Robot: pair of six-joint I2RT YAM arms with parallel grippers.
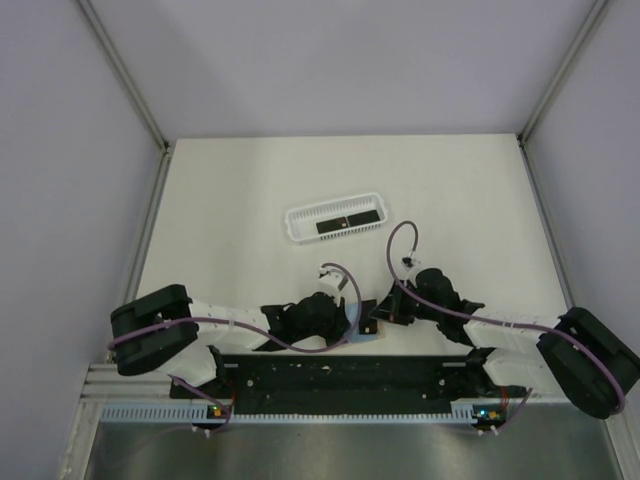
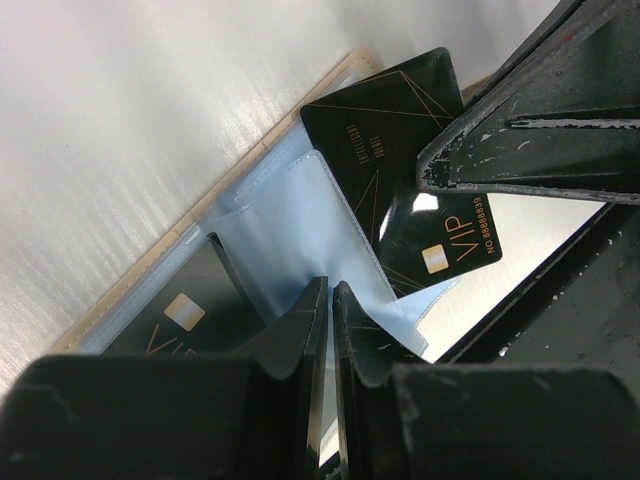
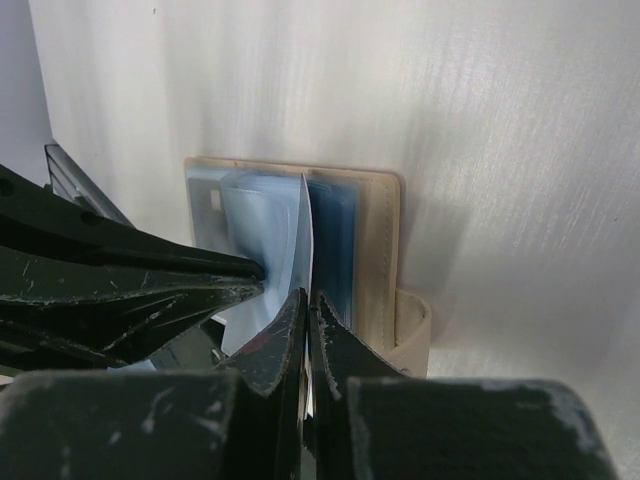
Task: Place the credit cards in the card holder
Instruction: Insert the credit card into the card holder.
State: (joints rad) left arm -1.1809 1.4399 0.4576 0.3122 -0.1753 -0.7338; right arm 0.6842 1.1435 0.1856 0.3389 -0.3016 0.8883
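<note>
Open card holder (image 3: 388, 250) at 6 o'clock on table (image 1: 220, 200), mostly hidden top-down. Narrow left gripper (image 2: 331, 290) pinches clear sleeve (image 2: 300, 220). Closed right gripper (image 3: 306, 298) clamps card (image 2: 380, 140) reading "VIP"; number unclear.

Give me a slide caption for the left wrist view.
Left gripper pinches the card holder's clear sleeve; right gripper holds a black VIP card over it.

Your glossy black plastic credit card (image 2: 390, 130) is mirror-smooth, with fine metallic gold print. The tan squarish card holder (image 3: 388, 250) looks like matt leatherette; its inner sleeves (image 2: 290, 220) are clear, bluish, shiny soft plastic. The white worktop (image 3: 500, 120) has a streaky satin sheen. The left end effector (image 2: 328, 290) is scuffed matt black plastic.
</note>
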